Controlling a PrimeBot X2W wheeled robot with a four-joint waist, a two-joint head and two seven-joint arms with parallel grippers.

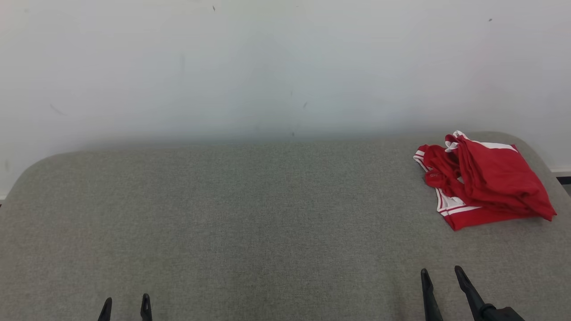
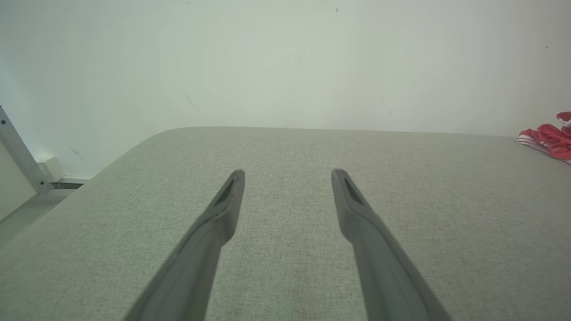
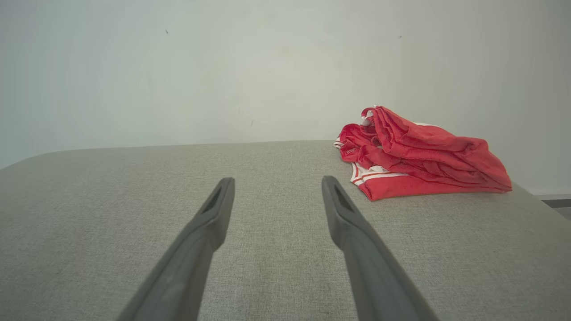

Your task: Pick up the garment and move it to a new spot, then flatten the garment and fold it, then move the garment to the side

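A red garment with white stripes along its edges lay crumpled in a loose heap on the grey fabric-covered table. It sat out toward two o'clock on the tabletop, close to the rounded far corner and near the pale wall behind. Part of it was bunched into folds on top, while a flatter striped edge spread out beneath, pointing back toward seven o'clock.

The left gripper hovered low at about seven o'clock, at the near edge of the table, its two dark fingers spread apart with nothing between them. It was well apart from the garment, which in the left wrist view peeked in only at the three o'clock margin.

The right gripper stood at roughly five o'clock, reaching a little further over the table than the left. Its fingers were likewise parted and held nothing. The garment lay ahead of it toward one o'clock, near but not touching the fingertips. Bare grey cloth stretched between the two grippers.
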